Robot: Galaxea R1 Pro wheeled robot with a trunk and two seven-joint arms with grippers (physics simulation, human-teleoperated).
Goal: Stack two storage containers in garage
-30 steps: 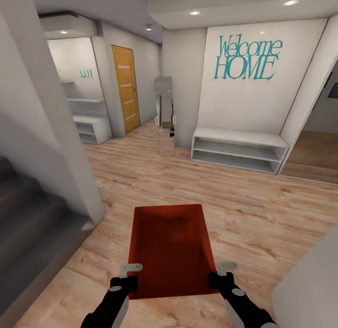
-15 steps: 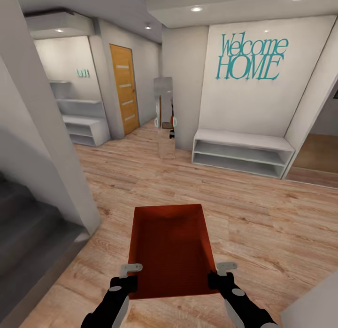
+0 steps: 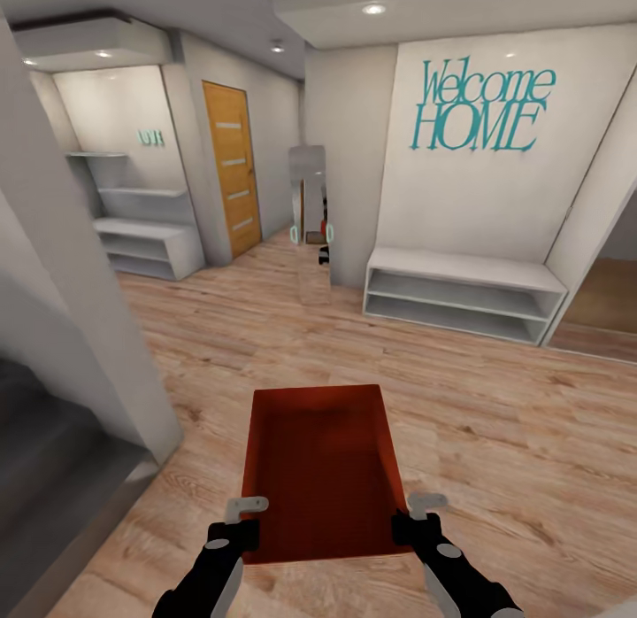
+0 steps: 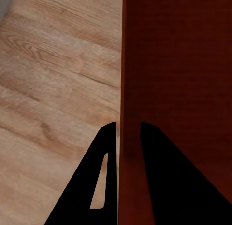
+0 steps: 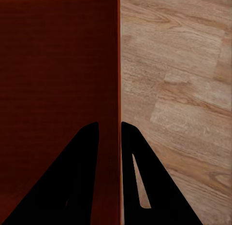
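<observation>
I carry one rust-red storage container (image 3: 320, 467) in front of me, held level above light wood-plank flooring (image 3: 495, 432). My left gripper (image 3: 241, 522) is shut on its left wall near the closest corner. In the left wrist view the two black fingers (image 4: 108, 152) straddle that red wall (image 4: 129, 90). My right gripper (image 3: 414, 517) is shut on the right wall, and its fingers (image 5: 89, 152) pinch the thin rim (image 5: 119, 65) in the right wrist view. The container is empty. The second container is out of view.
A white low shelf bench (image 3: 460, 295) stands under teal "Welcome HOME" lettering (image 3: 482, 106) ahead right. A narrow mirror (image 3: 308, 212) and an orange door (image 3: 230, 166) lie ahead. A white pillar (image 3: 80, 273) and dark stairs (image 3: 44, 450) are close on the left.
The whole view has shifted: the robot has rolled forward and turned slightly, so the pillar and stairs slide left. The container stays fixed between both grippers.
</observation>
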